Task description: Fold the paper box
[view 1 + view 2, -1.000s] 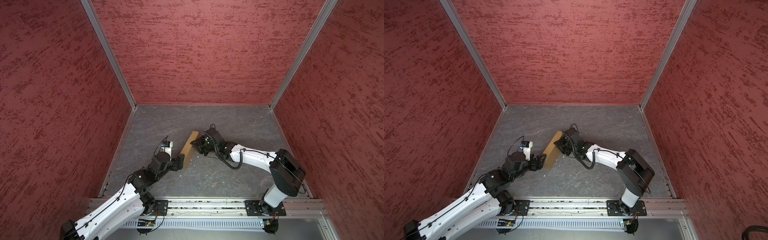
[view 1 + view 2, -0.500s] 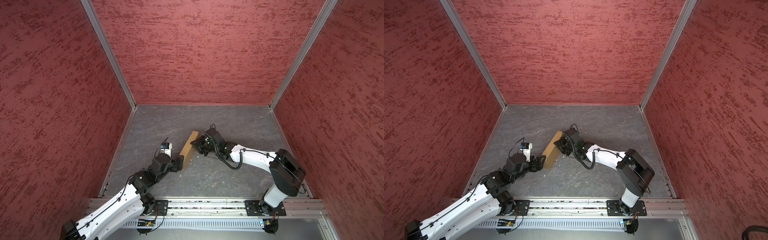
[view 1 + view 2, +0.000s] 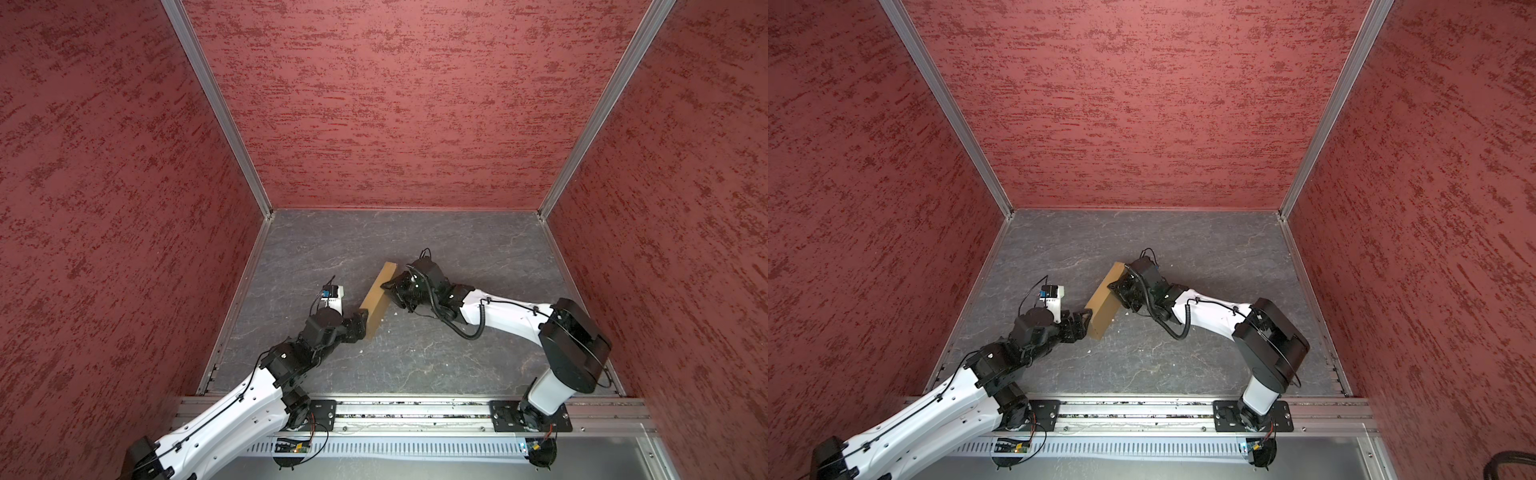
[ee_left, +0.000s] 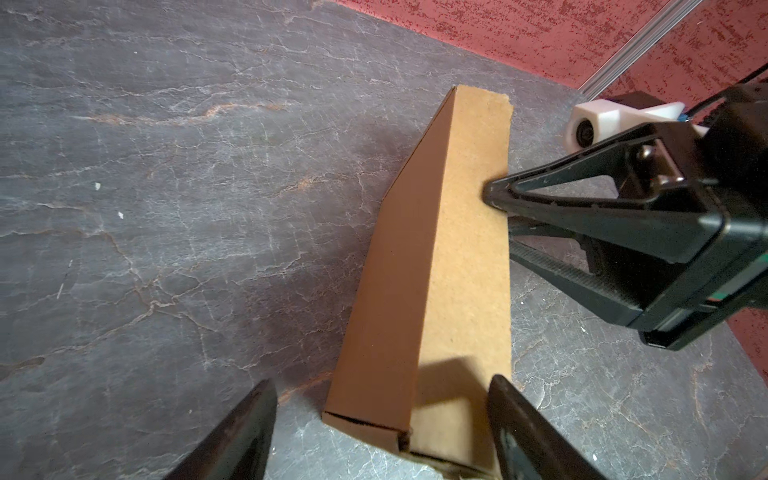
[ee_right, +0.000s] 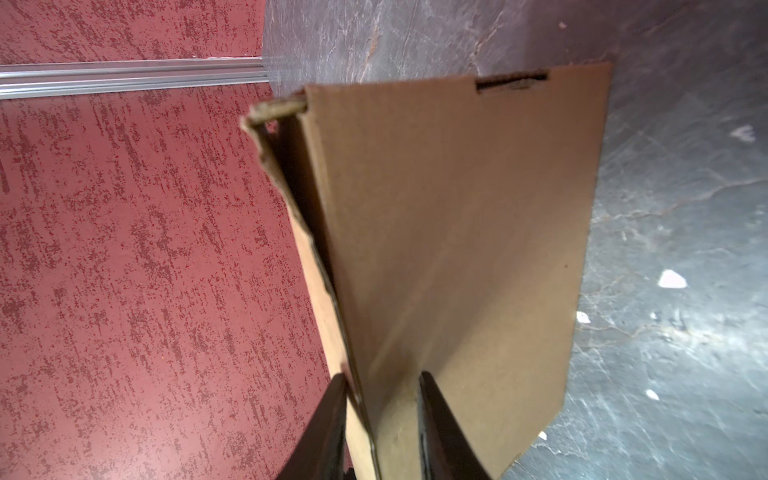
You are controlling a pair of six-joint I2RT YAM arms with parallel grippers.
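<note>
I see the box (image 3: 377, 298) standing on edge on the surface (image 3: 436, 357). My right end effector (image 3: 390, 289) is clamped on its wall; my left end effector (image 3: 360, 325) gapes around its near end.

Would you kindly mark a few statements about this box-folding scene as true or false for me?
1. The paper box stands on edge on the grey table. True.
2. The right pincer is clamped on the box's cardboard. True.
3. The left pincer is squeezed shut on the box. False: its jaws stand wide open, one on either side of the box's end.
4. A second box lies flat on the table. False: only the one box is there.
</note>
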